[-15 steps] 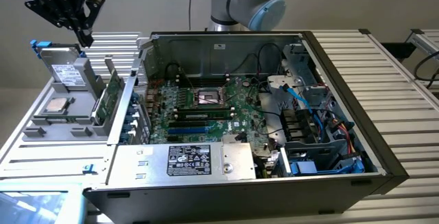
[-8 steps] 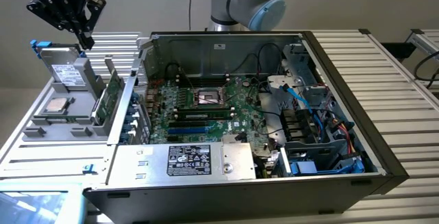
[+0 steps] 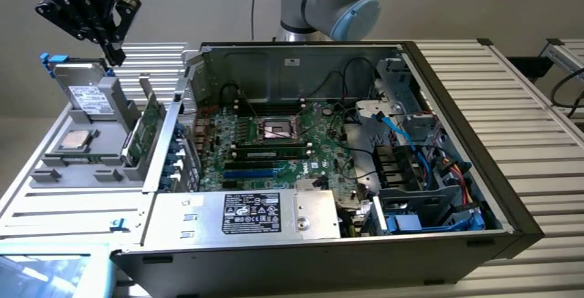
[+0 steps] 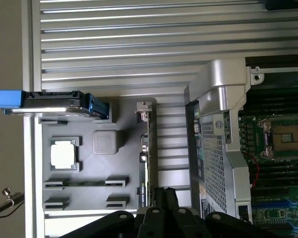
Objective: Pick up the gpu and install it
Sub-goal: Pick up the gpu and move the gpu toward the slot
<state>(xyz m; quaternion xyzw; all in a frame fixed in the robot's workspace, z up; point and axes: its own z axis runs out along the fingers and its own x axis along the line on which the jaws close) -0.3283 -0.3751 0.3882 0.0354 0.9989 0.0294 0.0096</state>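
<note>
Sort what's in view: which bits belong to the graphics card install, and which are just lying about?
Job:
- graphics card, standing in the gray tray
- open computer case
- end effector, shut and empty, over the tray

Lying about, all in the tray:
- hard drive
- processor chip
- memory stick

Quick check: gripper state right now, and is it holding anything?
Gripper: shut, holding nothing, above the parts tray; the gpu stands in the tray, not grasped.
</note>
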